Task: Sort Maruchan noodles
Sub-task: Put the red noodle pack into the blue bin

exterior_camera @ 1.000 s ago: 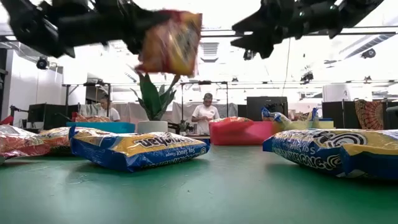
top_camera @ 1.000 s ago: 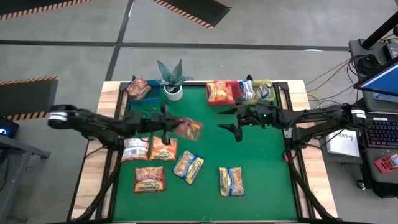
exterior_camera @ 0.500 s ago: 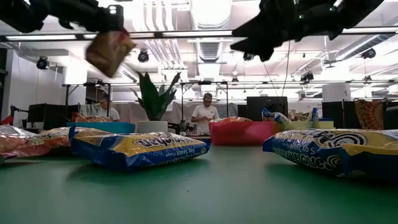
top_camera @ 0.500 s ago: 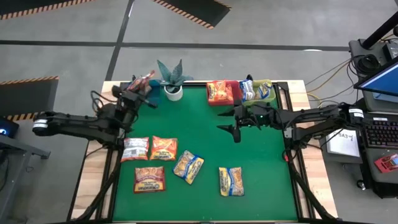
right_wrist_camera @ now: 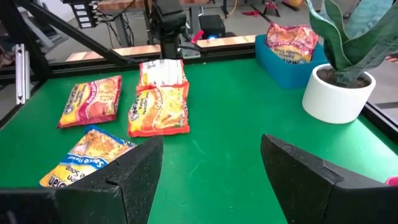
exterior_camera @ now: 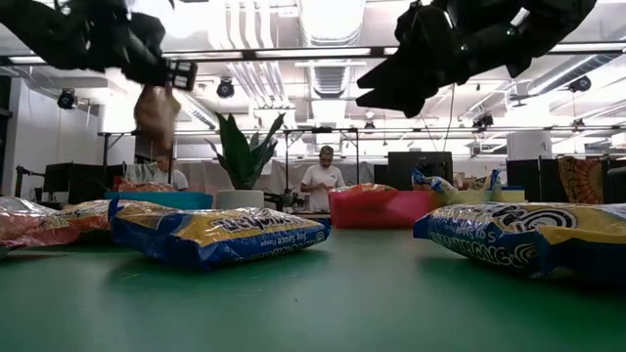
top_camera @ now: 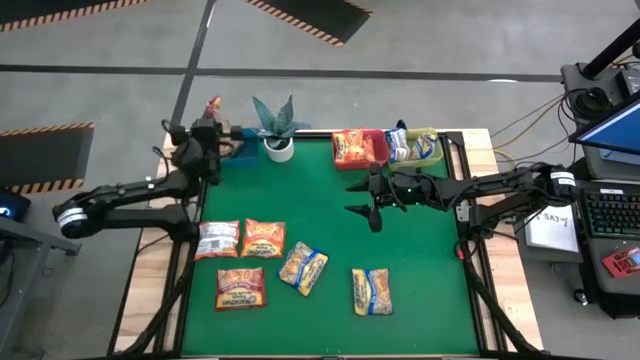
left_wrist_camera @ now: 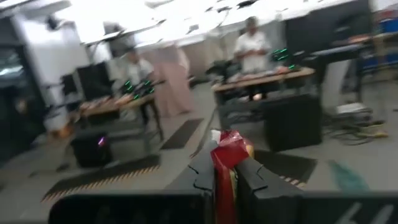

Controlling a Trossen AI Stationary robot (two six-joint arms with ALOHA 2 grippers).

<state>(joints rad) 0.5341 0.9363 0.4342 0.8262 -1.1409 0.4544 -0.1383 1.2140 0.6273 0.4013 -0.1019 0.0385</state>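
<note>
Surface: green mat (top_camera: 420, 290) on a wooden table, in a workshop hall; two people stand at benches far behind in the low view.
Left gripper (top_camera: 210, 112): raised over the table's far-left corner, by the blue bin (top_camera: 238, 152). Jaws closed tight on a red packet (left_wrist_camera: 227, 163), which stands edge-on between the fingers (left_wrist_camera: 256, 186) in the left wrist view and hangs clear of the mat in the low view.
Right gripper (top_camera: 364, 198): hovers above the mat's far middle, short of the red bin (top_camera: 375, 150). Jaws stand wide apart, nothing between them; the right wrist view shows bare mat in the gap.
Packets on mat: five, front-left and centre. White-backed packet (top_camera: 217, 240) and orange packet (top_camera: 264, 239) lie just beside each other; a maroon packet (top_camera: 241, 288) sits nearer the front edge; a blue-and-yellow packet (top_camera: 303, 267) lies tilted beside it; a second blue-and-yellow packet (top_camera: 371, 291) lies apart to its right.
Binned packets: one orange packet (right_wrist_camera: 292, 41) in the blue bin; one in the red bin; blue-and-yellow ones in the yellow-green bin (top_camera: 428, 147).
Other: potted plant (top_camera: 279, 127) in a white pot between the blue and red bins.
</note>
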